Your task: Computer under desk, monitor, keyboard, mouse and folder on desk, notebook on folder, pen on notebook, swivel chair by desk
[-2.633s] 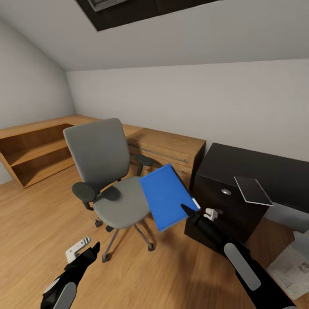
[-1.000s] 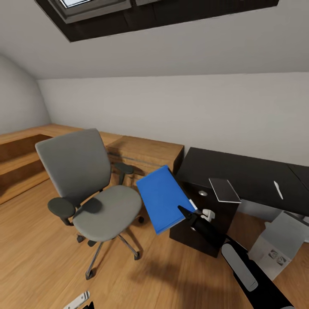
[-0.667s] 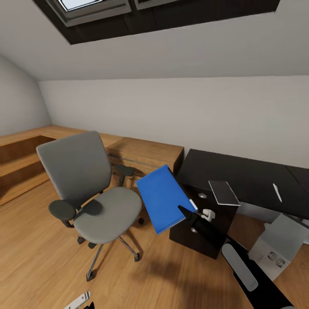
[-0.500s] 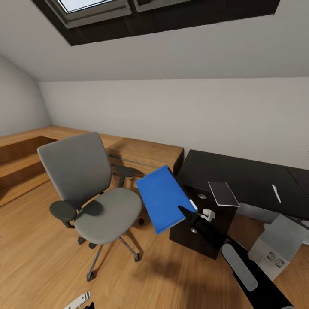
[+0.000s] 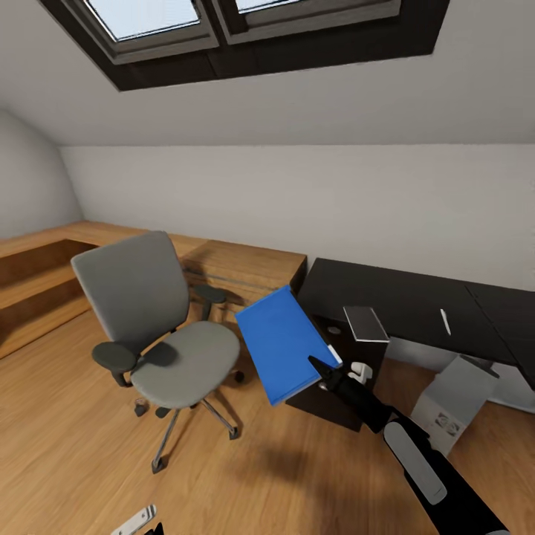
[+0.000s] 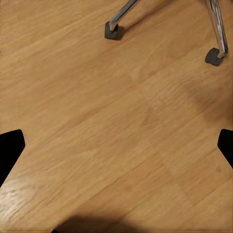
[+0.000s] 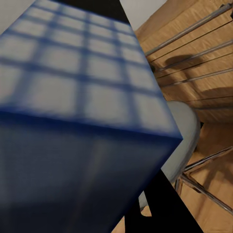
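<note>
Between the swivel chair [image 5: 160, 327] and the counter [image 5: 416, 308], my right pincer [image 5: 325, 369] is clamped on the lower corner of the blue folder [image 5: 286, 343], which hangs tilted in the air with its long axis running up and away from the pincer. I judge the drop spot lies ahead and to the right, past the notebook [image 5: 365, 324] and pen [image 5: 445, 321]. My left pincer [image 6: 116, 145] points at the wooden floor [image 6: 97, 116], fingers spread apart.
</note>
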